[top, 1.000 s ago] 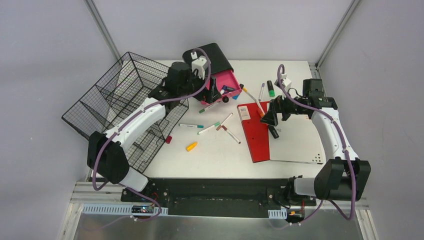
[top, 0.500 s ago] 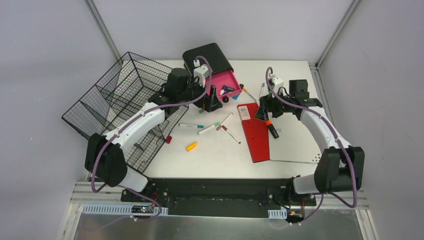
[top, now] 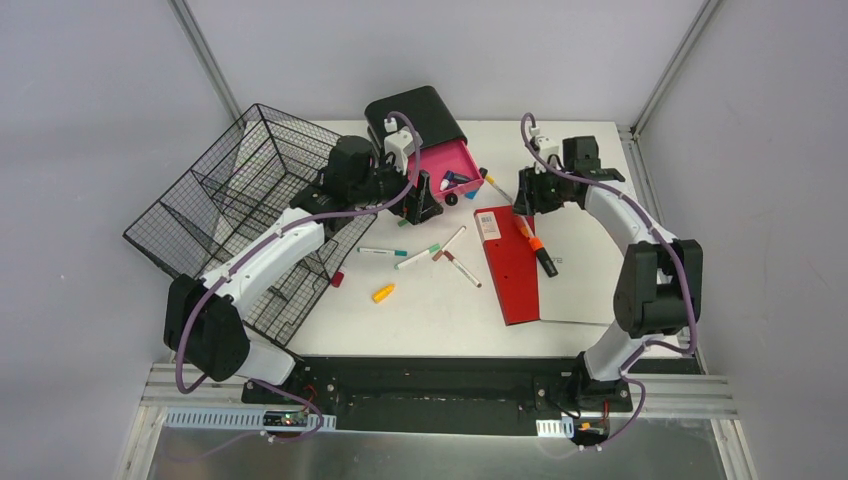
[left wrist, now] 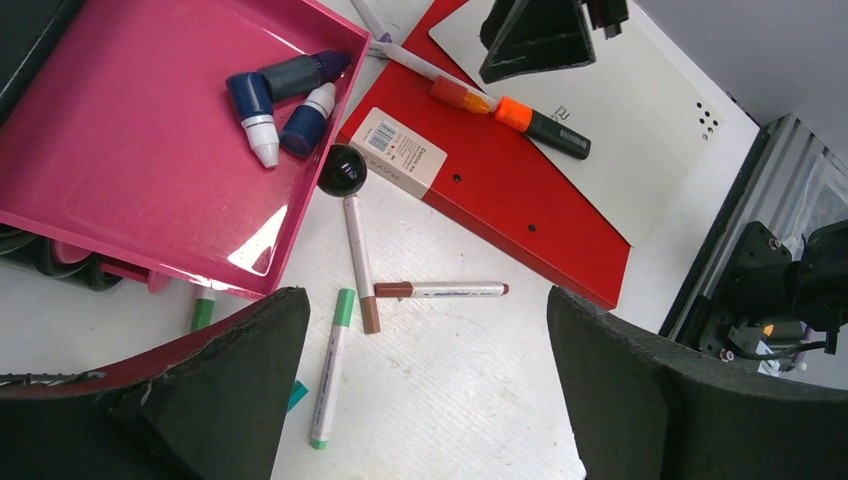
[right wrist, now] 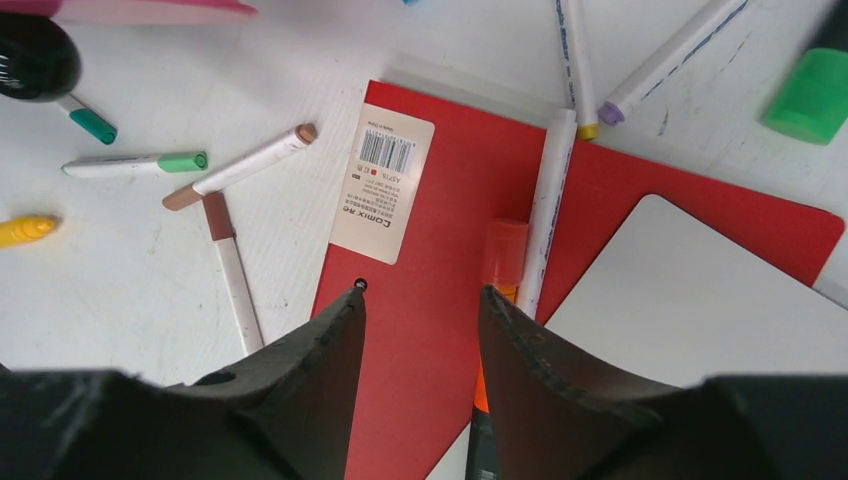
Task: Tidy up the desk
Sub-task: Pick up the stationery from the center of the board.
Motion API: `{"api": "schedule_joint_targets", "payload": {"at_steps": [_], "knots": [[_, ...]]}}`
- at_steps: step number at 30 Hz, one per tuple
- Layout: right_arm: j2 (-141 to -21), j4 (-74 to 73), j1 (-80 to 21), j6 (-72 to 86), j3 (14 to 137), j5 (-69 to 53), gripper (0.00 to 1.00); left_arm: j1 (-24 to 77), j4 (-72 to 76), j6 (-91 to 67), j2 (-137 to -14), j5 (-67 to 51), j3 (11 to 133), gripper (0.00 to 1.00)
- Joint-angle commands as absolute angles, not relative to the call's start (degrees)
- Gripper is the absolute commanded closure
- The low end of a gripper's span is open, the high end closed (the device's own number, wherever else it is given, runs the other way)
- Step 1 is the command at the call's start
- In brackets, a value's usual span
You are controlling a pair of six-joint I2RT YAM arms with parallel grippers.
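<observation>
The white desk (top: 440, 310) fills the middle of the top view, ahead of both arm bases. Near its far edge the left gripper (left wrist: 425, 340) hangs just beside the pink tray (left wrist: 120, 150), fingers wide apart and empty. Right of centre, the right gripper (right wrist: 420, 300) hovers over the red notebook (right wrist: 430, 200), fingers narrowly apart and holding nothing, beside an orange highlighter (right wrist: 503, 250). Markers (left wrist: 440, 290) lie loose mid-desk.
</observation>
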State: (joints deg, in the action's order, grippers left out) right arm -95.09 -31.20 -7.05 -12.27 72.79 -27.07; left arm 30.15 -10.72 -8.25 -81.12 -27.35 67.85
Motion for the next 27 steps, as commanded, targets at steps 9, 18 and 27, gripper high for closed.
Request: {"api": "schedule_joint_targets", "payload": {"at_steps": [9, 18, 27], "knots": [[-100.48, -30.8, -8.23, -12.65, 74.34, -21.87, 0.57, 30.0, -9.08, -6.59, -77.95, -27.38, 67.66, 0.09], [-102.68, -31.16, -8.79, -13.25, 74.69, -19.91, 0.63, 30.02, -9.12, -6.69, -78.3, -27.72, 67.62, 0.09], [-104.87, -31.04, -9.75, -13.92, 75.66, -16.2, 0.64, 29.97, -8.97, -6.9, -78.9, -28.21, 67.76, 0.09]]}}
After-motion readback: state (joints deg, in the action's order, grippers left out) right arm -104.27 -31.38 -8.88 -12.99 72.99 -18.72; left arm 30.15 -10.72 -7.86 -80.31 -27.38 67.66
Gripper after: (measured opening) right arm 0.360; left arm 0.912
